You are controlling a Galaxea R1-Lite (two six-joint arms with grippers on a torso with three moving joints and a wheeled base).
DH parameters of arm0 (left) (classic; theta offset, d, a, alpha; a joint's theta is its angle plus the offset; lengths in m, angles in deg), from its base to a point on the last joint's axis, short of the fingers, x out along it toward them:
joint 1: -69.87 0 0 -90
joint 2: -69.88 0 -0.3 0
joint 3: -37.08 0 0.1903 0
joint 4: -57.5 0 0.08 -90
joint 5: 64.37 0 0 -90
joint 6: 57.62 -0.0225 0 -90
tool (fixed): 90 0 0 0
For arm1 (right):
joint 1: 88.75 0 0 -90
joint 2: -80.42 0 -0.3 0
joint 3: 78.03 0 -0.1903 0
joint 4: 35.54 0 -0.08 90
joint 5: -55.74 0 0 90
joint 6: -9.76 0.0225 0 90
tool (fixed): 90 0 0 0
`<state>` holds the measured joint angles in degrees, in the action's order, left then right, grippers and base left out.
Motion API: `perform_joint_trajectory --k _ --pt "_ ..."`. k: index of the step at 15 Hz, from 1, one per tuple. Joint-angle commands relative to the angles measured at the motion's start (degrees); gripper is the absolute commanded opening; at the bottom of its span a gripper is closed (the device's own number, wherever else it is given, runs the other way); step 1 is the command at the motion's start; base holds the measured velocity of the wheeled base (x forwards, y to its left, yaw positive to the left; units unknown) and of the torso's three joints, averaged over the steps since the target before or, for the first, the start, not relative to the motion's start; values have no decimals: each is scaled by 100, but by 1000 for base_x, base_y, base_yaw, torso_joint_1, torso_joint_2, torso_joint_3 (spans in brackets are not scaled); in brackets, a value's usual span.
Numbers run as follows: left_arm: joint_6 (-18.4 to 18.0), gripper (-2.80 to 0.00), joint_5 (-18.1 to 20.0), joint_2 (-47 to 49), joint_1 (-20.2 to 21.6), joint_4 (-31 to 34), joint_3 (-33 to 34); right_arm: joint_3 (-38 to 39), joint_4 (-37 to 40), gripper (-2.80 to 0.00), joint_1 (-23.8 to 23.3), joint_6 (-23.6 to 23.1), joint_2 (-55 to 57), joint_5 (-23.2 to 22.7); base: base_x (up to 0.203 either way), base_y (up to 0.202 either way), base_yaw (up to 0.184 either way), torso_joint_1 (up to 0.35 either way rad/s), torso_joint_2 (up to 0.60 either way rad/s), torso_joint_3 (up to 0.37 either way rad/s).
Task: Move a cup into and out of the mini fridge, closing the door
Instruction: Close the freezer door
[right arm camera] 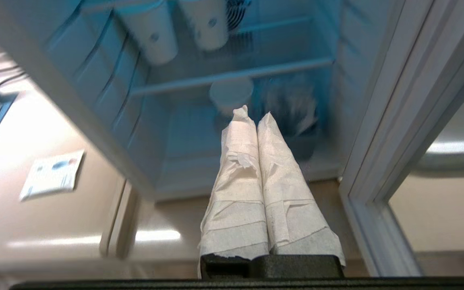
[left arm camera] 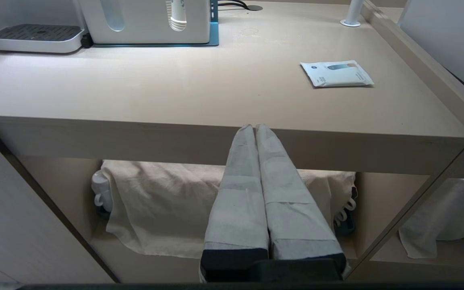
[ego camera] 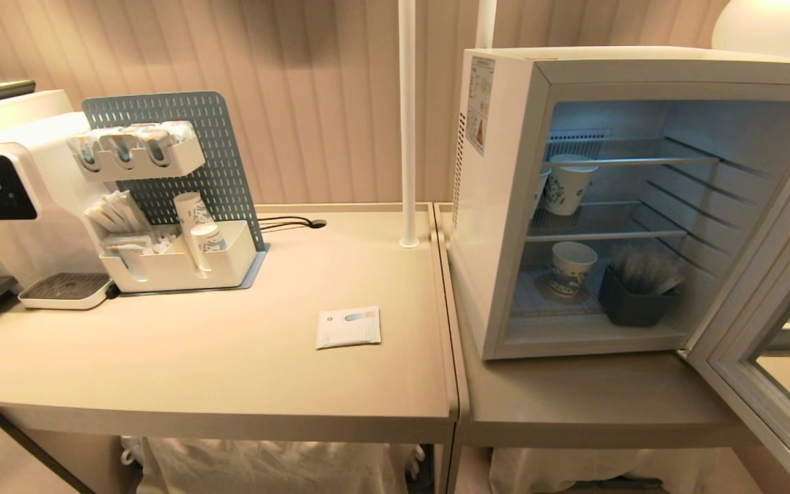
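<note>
I am looking at the mini fridge (ego camera: 505, 206) standing open on the right-hand surface (ego camera: 573, 405), its front edge set back from the surface's near edge with a bare strip before it. The door (ego camera: 758, 343) is swinging wide to the right, its inner frame running down toward the lower right corner of the head view.

Inside, one cup (ego camera: 571, 269) is sitting on the fridge floor just beside a dark holder (ego camera: 631, 302) of sachets, and two more cups are resting on the clear shelf (ego camera: 601, 230) above. The space in front of the lower cup is lying open.

My right hand (right arm camera: 250, 114) is pointing into the opening from outside, between the fridge's left edge and the door frame, its wrapped fingers pressed together and gripping nothing. My left hand (left arm camera: 255, 127) is sitting below the near edge of the left surface (left arm camera: 175, 96), fingers pressed together and empty too.

On that left surface a flat packet (ego camera: 348, 327) is lying alone, well apart from the water dispenser (ego camera: 11, 206) and the organiser (ego camera: 175, 261) toward the back.
</note>
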<state>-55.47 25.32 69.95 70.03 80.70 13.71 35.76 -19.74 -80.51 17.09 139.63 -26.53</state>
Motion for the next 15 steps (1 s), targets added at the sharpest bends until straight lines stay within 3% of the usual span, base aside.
perform_joint_trajectory --k 1,3,7,15 --pt "5 -280 -5 1 2 -2 18 408 9 -280 93 -7 -619 -104 0 0 0 0 0 0" --pt "5 -280 -5 1 2 -2 18 736 82 -280 137 -34 -986 -349 0 0 0 0 0 0" --pt "5 -280 -5 1 2 -2 18 1185 396 -280 230 -259 -1837 -393 0 0 0 0 0 0" --pt "5 -280 -5 1 2 -2 18 1027 2649 -280 113 -455 -4098 -361 0 0 0 0 0 0"
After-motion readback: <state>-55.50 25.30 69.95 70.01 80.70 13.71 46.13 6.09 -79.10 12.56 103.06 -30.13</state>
